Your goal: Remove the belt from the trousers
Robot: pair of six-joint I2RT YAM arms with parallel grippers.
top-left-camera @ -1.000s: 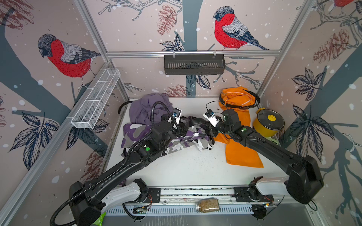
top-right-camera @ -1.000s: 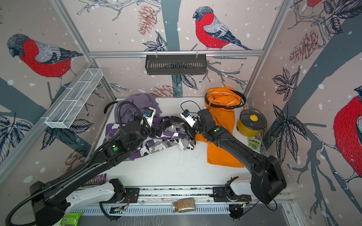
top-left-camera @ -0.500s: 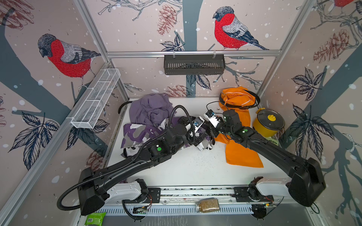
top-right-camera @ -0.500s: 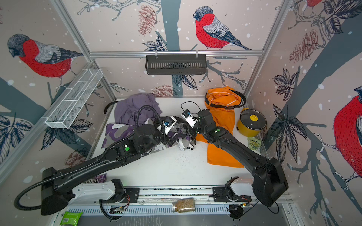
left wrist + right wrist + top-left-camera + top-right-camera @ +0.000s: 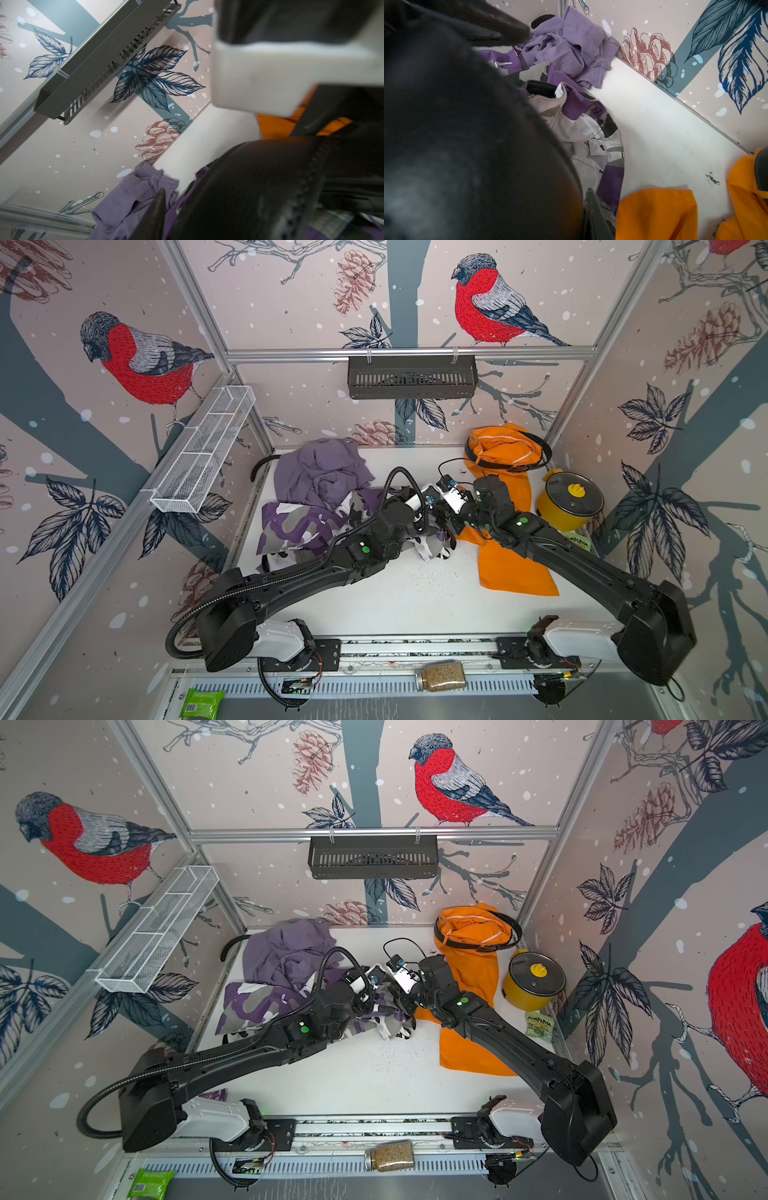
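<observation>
The camouflage trousers [image 5: 299, 526] lie mid-table, crumpled, with their waist toward the right. A wide black belt [image 5: 467, 145] runs through their waistband [image 5: 546, 97]. Both grippers meet at that waist. My left gripper [image 5: 434, 526] is shut on the belt [image 5: 249, 187]; one fingertip [image 5: 159, 205] shows beside it and the other is hidden. My right gripper [image 5: 452, 526] is shut on the same belt, with one finger [image 5: 591, 207] at its edge. The lilac trousers [image 5: 320, 472] are heaped at the back left. The orange trousers [image 5: 507, 556] lie on the right, a second black belt [image 5: 540, 456] round their waist.
A yellow lidded pot [image 5: 569, 499] stands at the right wall with a snack bag [image 5: 577, 541] beside it. On the walls hang a black basket [image 5: 411, 377] and a white wire basket [image 5: 203, 448]. At the front rail are a jar [image 5: 440, 675] and a green packet [image 5: 201, 703].
My left arm has swung right across the camouflage trousers to meet the right gripper at the waist, and its jaws have closed. The right arm has barely moved.
</observation>
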